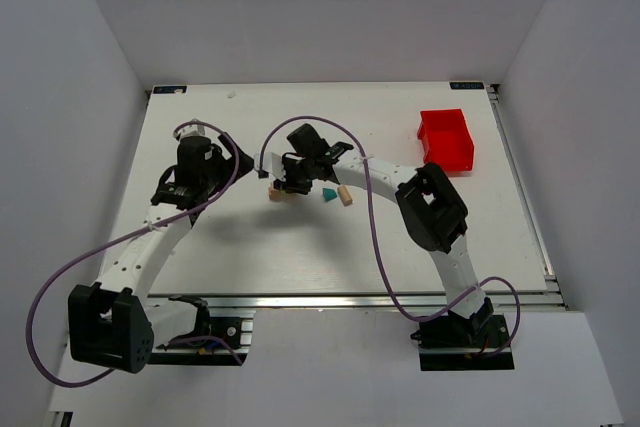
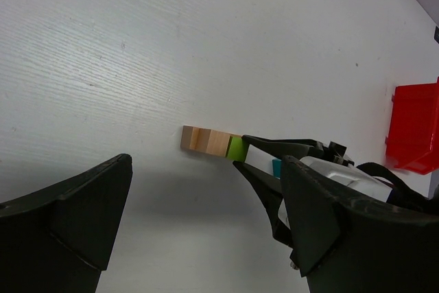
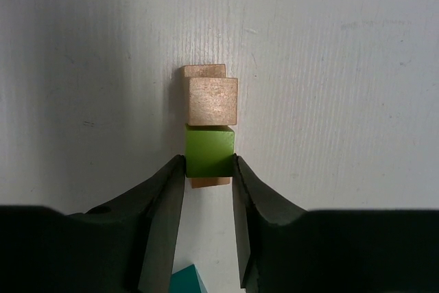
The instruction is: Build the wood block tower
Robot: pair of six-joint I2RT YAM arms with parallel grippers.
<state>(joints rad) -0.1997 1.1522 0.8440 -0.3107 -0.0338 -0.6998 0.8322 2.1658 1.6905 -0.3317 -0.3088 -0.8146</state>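
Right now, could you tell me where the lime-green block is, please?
In the right wrist view, the lime-green block sits clamped in the right gripper, a tan block just beyond it.

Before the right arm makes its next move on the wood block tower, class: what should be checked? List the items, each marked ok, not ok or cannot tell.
1. Right pincer closed on both sides of the lime-green wooden cube: ok.
2. Green cube square on the tan wooden block under it: cannot tell; only that block's edge shows.
3. Left pincer open, empty, apart from the green cube: ok.
4. Teal wooden block lying apart from the green cube, free: ok.
5. Red plastic bin well off to the side: ok.
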